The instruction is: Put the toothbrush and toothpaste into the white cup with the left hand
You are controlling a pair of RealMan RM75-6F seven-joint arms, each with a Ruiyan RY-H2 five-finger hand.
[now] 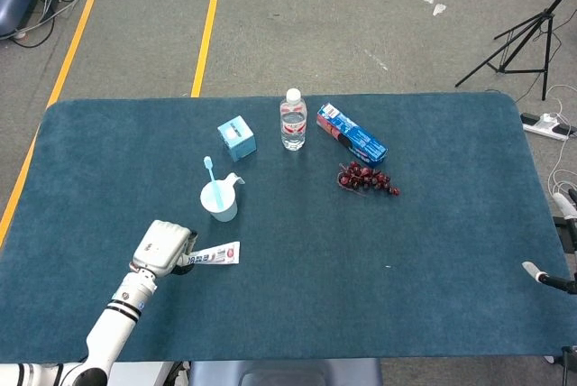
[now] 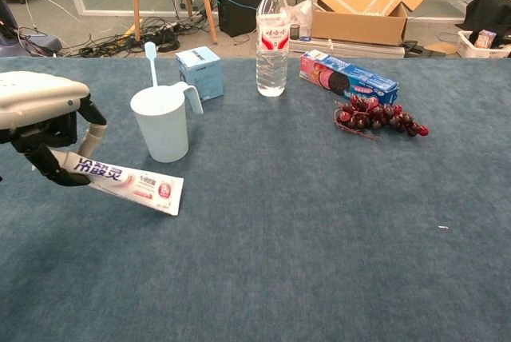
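Note:
My left hand (image 1: 160, 246) (image 2: 44, 118) grips the cap end of the white toothpaste tube (image 1: 215, 253) (image 2: 128, 185) and holds it above the table, its flat end tilted down to the right. The white cup (image 1: 219, 201) (image 2: 160, 124) stands upright just beyond and right of the hand. A light blue toothbrush (image 1: 211, 177) (image 2: 151, 61) stands in the cup, head up. At the right table edge only a small tip of my right hand (image 1: 541, 275) shows, too little to tell its state.
Behind the cup sit a small blue box (image 1: 237, 138) (image 2: 200, 72), a water bottle (image 1: 293, 120) (image 2: 272, 34), a blue biscuit box (image 1: 351, 133) (image 2: 348, 77) and a bunch of dark red grapes (image 1: 368, 179) (image 2: 379, 116). The blue table cover (image 1: 379, 269) spreads to the right.

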